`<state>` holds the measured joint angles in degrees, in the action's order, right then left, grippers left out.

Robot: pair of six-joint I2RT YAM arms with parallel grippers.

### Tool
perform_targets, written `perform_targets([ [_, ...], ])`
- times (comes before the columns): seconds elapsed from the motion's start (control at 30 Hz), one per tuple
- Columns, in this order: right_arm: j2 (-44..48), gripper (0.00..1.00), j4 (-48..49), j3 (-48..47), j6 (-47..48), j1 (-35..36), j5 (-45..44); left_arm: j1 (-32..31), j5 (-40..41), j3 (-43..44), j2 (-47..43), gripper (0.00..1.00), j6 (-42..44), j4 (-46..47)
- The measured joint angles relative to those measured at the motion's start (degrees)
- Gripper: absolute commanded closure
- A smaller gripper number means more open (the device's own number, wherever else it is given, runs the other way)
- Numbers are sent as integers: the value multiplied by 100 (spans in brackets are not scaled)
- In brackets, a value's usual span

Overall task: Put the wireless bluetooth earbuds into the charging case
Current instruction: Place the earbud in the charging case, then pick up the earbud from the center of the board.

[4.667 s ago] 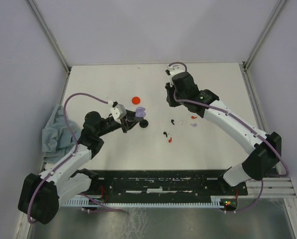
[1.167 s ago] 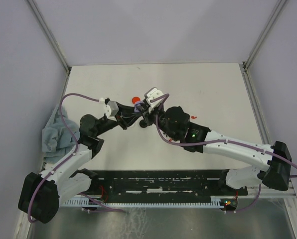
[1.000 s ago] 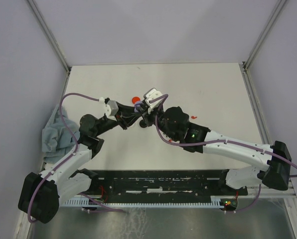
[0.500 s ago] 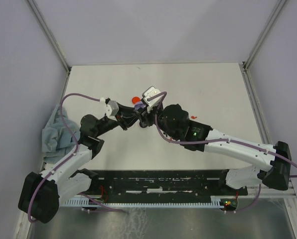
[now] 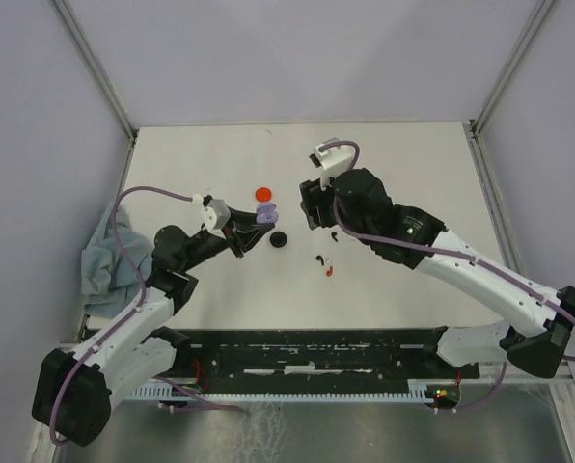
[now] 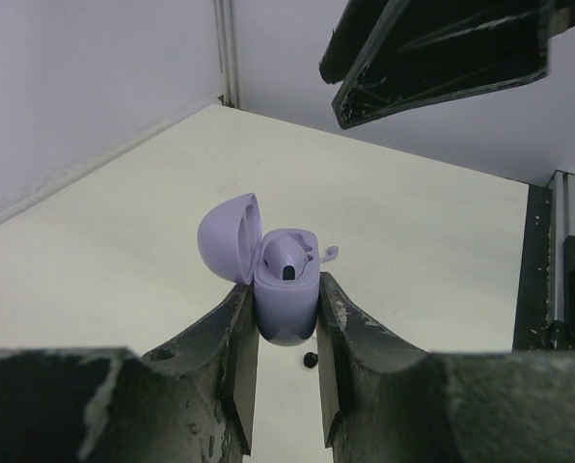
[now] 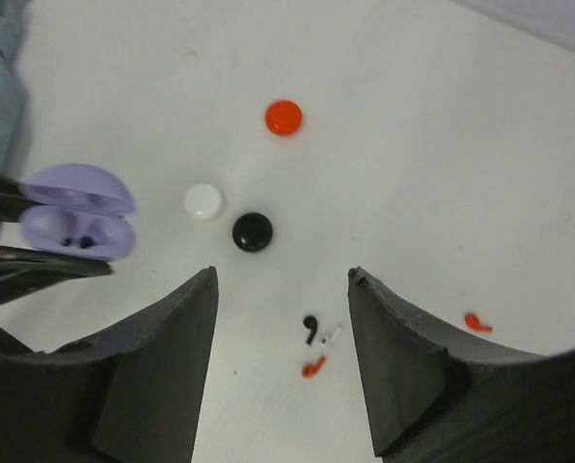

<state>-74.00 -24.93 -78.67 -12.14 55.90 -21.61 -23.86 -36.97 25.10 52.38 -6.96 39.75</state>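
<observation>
Jaws of your left gripper [image 6: 286,333] clamp the lavender charging case [image 6: 286,289], lid open; your right gripper [image 7: 283,280] hangs spread apart, empty.

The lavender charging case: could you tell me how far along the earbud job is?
Done: a lavender earbud sits in the open case. In hand: the left gripper clamps the case; the right gripper is open and empty. Left: two black earbuds, white and red earbuds and a lavender earbud lie on the table.
</observation>
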Motion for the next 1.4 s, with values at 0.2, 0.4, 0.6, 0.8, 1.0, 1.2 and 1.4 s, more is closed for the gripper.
perform_targets([
  [0.2, 13, 34, -1147, 177, -627, -935, 79, -2, 87, -2, -378, 97, 212, -468],
  [0.4, -92, 34, -1784, 721, -872, -1768, 262, -2, 96, -2, -793, 97, 422, -807],
  [0.6, -636, 34, -1847, 1274, -1043, -2601, 535, -2, 98, 0, -774, 97, 514, -949],
  [0.8, -1255, 35, -1440, 1493, -1071, -3126, 975, -2, 98, -2, -713, 97, 514, -964],
  [1.0, -2050, 39, -850, 1425, -1062, -3329, 1423, -2, 98, -2, -699, 97, 511, -964],
  [1.2, -2765, 41, -592, 1272, -1082, -3523, 1777, -2, 98, -2, -680, 97, 514, -962],
  [1.4, -2929, 41, -442, 1248, -1104, -3622, 1941, -2, 98, -2, -651, 97, 511, -962],
])
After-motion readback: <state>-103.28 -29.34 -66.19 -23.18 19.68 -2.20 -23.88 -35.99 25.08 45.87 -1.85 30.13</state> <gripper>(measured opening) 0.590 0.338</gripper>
